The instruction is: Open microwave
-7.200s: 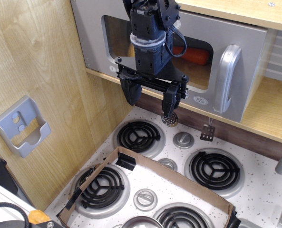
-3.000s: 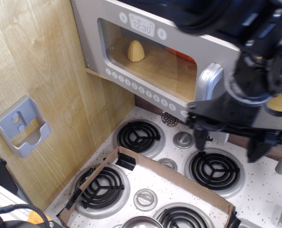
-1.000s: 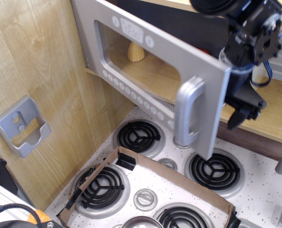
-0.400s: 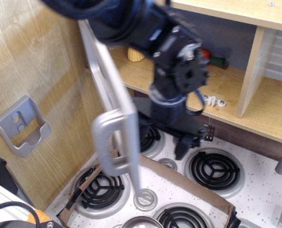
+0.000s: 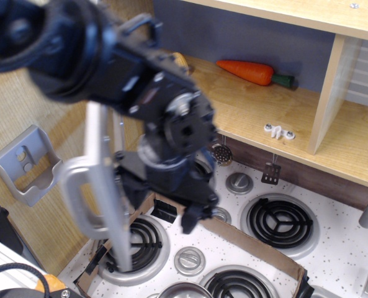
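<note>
The microwave door [image 5: 108, 205] stands swung far open to the left and shows almost edge-on, with its chunky silver handle [image 5: 78, 197] facing left. The microwave's cavity [image 5: 252, 105] is exposed, with an orange carrot [image 5: 249, 70] at its back and a yellow object [image 5: 180, 59] partly hidden by my arm. My gripper [image 5: 159, 208] is blurred, just right of the door's inner side and above the stove. One black finger [image 5: 190, 220] points down; the other shows just right of the door. The jaws look spread and hold nothing.
A cardboard tray [image 5: 258, 245] lies across the stove's coil burners [image 5: 280, 220]. A small grey pocket-shaped holder [image 5: 28, 164] hangs on the left wooden wall. A white clip [image 5: 277, 130] sits on the shelf edge. A wooden divider [image 5: 329, 93] stands on the right.
The door has swung further open to the left, now nearly edge-on. My arm and gripper moved left and down along with it, uncovering the carrot in the cavity.
</note>
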### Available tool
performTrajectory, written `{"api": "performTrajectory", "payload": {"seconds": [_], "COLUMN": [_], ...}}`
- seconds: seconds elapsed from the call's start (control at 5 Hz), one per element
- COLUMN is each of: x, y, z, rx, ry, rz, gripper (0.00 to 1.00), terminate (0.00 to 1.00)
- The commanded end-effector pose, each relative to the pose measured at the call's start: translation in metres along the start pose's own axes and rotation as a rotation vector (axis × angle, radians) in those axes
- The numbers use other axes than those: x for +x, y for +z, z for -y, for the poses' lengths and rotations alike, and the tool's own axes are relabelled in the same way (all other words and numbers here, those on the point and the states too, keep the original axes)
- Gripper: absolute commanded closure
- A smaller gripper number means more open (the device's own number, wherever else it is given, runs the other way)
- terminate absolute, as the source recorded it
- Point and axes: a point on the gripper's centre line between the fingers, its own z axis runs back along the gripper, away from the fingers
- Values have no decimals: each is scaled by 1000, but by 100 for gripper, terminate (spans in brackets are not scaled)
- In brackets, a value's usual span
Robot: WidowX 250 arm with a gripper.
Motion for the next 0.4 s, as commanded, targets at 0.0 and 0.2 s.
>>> {"api": "performTrajectory", "payload": {"seconds": [0.0,0.2], "x": [-13,-6], "y": [-6,-4], "z": [-19,-20], "rx": [25,26], "ry": [67,68], "rz": [48,43], "gripper": [0,0], "terminate": [0,100]}}
